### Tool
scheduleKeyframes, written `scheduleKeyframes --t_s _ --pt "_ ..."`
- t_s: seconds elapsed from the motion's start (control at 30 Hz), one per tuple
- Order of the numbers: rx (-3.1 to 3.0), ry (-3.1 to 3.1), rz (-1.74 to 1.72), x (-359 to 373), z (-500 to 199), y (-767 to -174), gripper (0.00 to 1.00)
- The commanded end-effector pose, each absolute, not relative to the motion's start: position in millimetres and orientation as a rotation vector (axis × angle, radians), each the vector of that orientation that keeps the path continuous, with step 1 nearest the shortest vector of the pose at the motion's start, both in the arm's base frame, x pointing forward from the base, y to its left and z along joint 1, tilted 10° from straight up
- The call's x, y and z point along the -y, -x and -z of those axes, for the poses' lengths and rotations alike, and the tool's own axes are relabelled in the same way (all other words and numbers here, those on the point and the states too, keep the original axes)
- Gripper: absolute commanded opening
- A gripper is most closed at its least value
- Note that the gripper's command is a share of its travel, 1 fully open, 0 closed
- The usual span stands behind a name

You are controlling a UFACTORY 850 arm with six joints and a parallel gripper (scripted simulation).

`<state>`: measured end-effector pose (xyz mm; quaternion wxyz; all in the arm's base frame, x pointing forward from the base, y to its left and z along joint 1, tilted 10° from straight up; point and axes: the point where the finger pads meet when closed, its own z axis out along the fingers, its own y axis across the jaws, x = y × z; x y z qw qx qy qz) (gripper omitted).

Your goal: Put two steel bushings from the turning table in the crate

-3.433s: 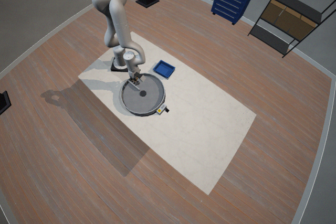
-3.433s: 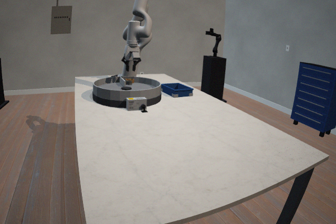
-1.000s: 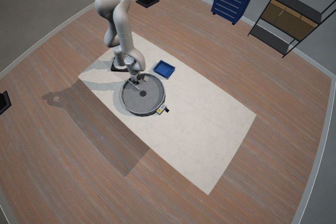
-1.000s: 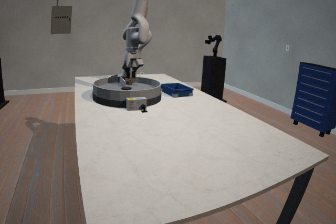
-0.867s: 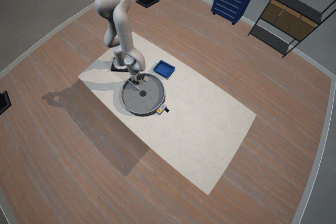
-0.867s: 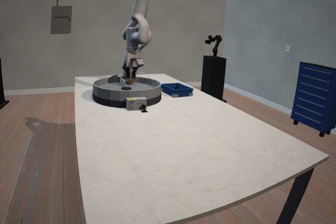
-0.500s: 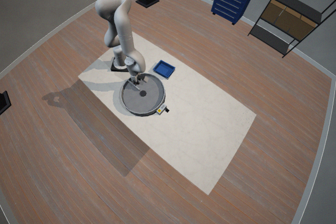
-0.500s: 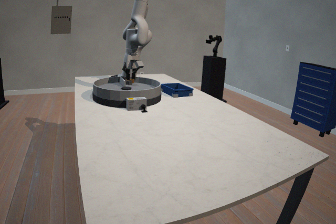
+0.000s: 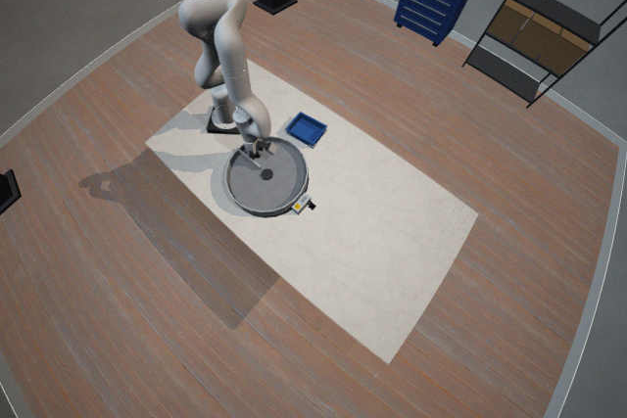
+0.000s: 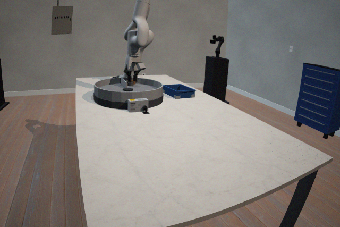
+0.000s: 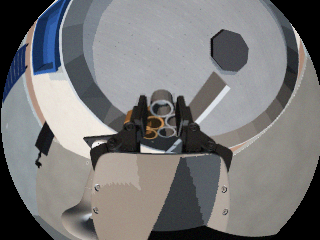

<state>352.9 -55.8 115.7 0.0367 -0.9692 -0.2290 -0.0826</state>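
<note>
Steel bushings (image 11: 162, 108) stand upright in the turning table (image 9: 266, 209) (image 10: 128, 94) (image 11: 165, 30), silvery open rings beside orange ones (image 11: 154, 123), the nearest between my claw's fingers. The blue crate (image 9: 306, 128) (image 10: 179, 91) (image 11: 48, 37) sits upright on the counter (image 9: 364, 231) (image 10: 192, 147) (image 11: 75, 117).

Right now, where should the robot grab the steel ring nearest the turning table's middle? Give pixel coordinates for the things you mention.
I'd grip its outside wall near the top, coming straight down. This steel bushing (image 10: 130, 83) (image 11: 161, 94) seems to stand upright, hole up. Other bushings (image 11: 154, 122) crowd its side away from the hub (image 9: 265, 173) (image 10: 127, 89) (image 11: 229, 50), so squeeze across its two free sides.
</note>
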Motion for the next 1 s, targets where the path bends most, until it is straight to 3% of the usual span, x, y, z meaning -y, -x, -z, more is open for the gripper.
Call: scheduleKeyframes --t_s 0.0,0.97 --pt "0.703 2.976 0.257 56.0 -116.1 -353.5 0.4" --pt "0.703 2.976 0.257 53.4 -92.5 -356.7 0.4"
